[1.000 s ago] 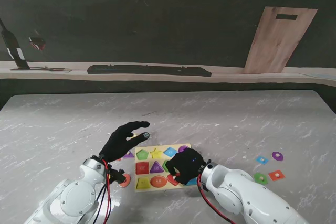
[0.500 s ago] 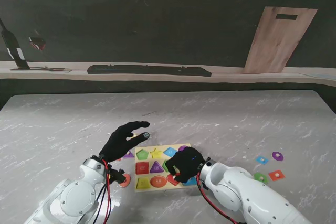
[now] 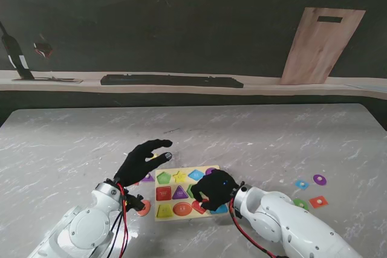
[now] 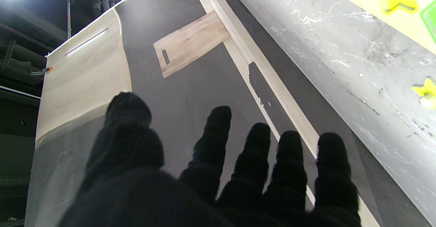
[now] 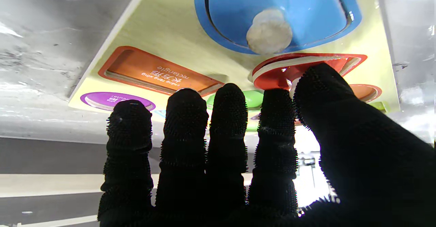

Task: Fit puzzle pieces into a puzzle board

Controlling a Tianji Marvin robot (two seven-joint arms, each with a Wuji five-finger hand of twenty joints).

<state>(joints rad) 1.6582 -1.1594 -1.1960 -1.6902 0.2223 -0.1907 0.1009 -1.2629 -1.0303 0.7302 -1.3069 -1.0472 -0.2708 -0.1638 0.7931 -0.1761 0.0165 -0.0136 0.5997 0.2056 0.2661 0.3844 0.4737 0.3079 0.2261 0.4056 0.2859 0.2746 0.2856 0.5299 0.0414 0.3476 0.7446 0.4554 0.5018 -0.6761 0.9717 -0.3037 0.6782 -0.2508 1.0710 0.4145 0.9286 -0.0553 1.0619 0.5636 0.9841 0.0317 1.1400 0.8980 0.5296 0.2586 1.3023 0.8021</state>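
- Our right hand sits low over the near right part of the yellow wooden puzzle board, which lies flat on the grey marbled counter, near us and a little left of centre.
- In the right wrist view the thumb and index finger pinch a red flat puzzle piece. It sits tilted in its red-edged recess, one edge lifted, so not yet seated. We read the right hand as gripping this piece.
- Beside it, a blue rounded piece with a pale knob looks seated; an orange rectangle recess is empty, with print showing on its floor.
- Our left hand hovers by the board's left edge, fingers spread, holding nothing.
- Loose pieces wait well off to the right on the counter: a small blue piece, a purple oval piece, a green piece, a red square-ish piece. An orange round piece lies by the left wrist.
- Judgement, step in hand: seating the red piece. To do it well we would level the piece, turn it slightly until its outline matches the recess, then press flat with light fingertip force rather than pushing the raised edge, which could jam it or slide the board.
- The left hand could steady the board edge if it shifts.
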